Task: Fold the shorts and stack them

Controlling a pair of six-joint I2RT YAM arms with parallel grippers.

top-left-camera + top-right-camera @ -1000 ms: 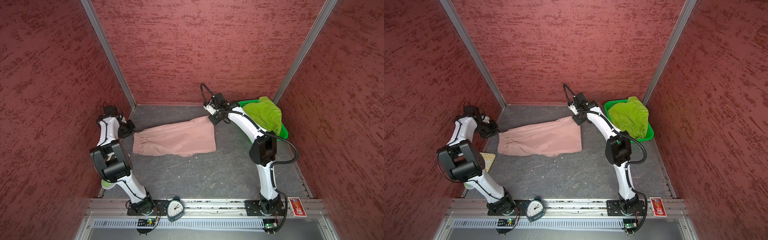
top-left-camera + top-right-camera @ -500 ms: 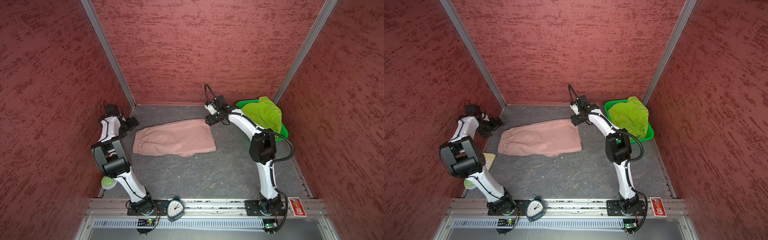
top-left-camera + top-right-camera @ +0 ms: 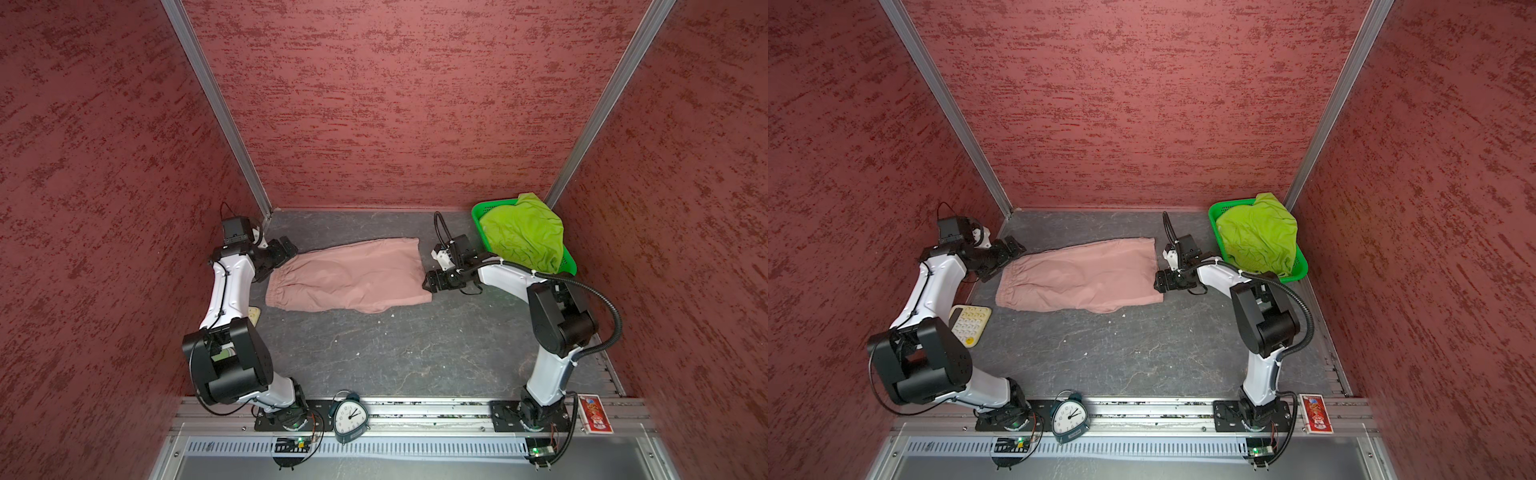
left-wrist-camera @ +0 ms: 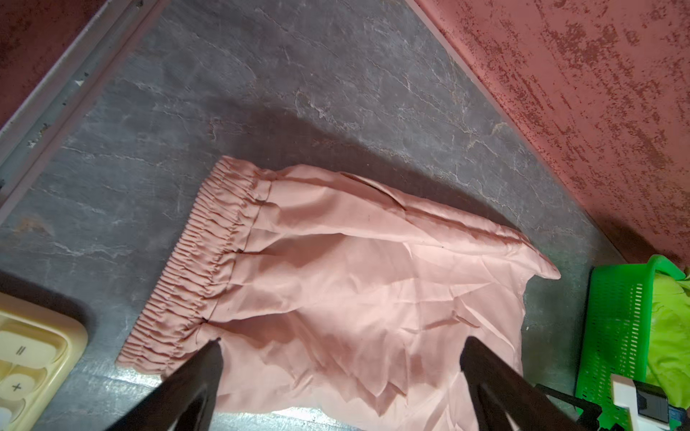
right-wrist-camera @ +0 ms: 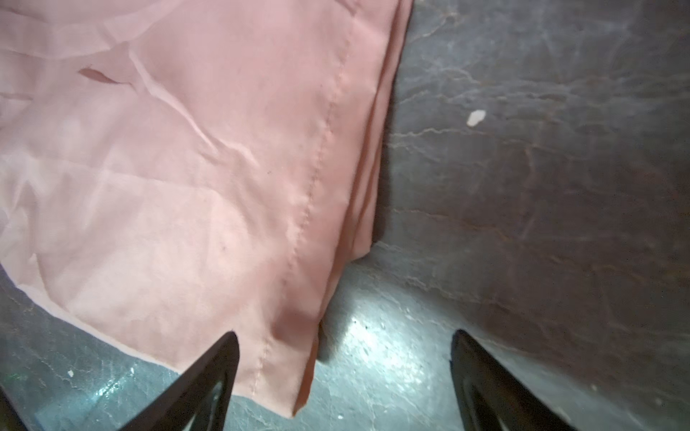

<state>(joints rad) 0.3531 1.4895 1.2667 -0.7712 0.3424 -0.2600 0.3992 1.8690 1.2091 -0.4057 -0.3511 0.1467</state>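
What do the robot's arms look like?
The left arm and right arm have smooth white shells and chunky black joints. A ribbed black cable loops along the right arm. The left pincer and right pincer each have two dark pointed fingers.

Two white-and-black robot arms, both with their claws wide open.

The white-and-black left arm (image 3: 230,286) comes up from the front, bends at a big black joint and reaches toward the back. Its black two-finger left gripper (image 3: 276,259) points in toward the middle, jaws far apart and empty. The white-and-black right arm (image 3: 552,316) bends the same way. Its black two-finger right gripper (image 3: 431,283) points in from the other side, jaws spread and empty too.
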